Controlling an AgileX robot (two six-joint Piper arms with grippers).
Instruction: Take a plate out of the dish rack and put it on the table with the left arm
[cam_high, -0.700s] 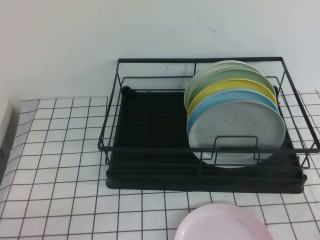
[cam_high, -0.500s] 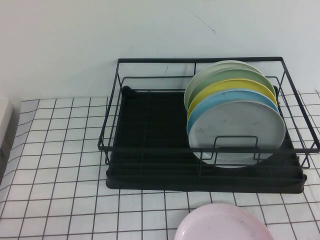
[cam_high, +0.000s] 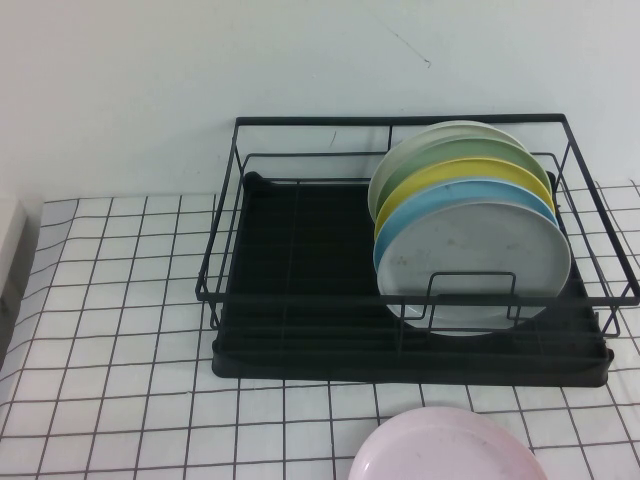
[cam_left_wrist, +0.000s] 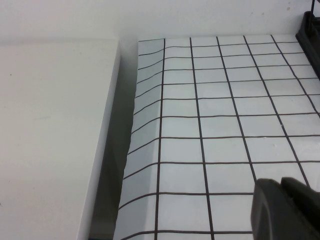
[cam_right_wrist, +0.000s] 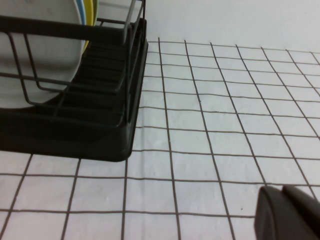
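Note:
The pale grey speckled plate (cam_high: 475, 265) stands upright at the front of a row of plates on the right side of the black wire dish rack (cam_high: 300, 290). The rack sits on the grid-printed table (cam_high: 120, 300). Neither arm shows in the high view. My left gripper (cam_left_wrist: 282, 181) is shut and empty, low over the cloth to the left of the rack, whose corner (cam_left_wrist: 311, 30) shows far off. My right gripper (cam_right_wrist: 282, 189) is shut and empty over the cloth to the right of the rack (cam_right_wrist: 100, 130). The grey plate (cam_right_wrist: 40, 60) shows there behind the wires.
Behind the grey plate stand a light blue plate (cam_high: 450, 195), a yellow plate (cam_high: 440, 175) and green plates (cam_high: 420, 155). A pale pink plate (cam_high: 445, 445) lies on the table in front of the rack. A white ledge (cam_left_wrist: 50, 140) borders the cloth's left edge.

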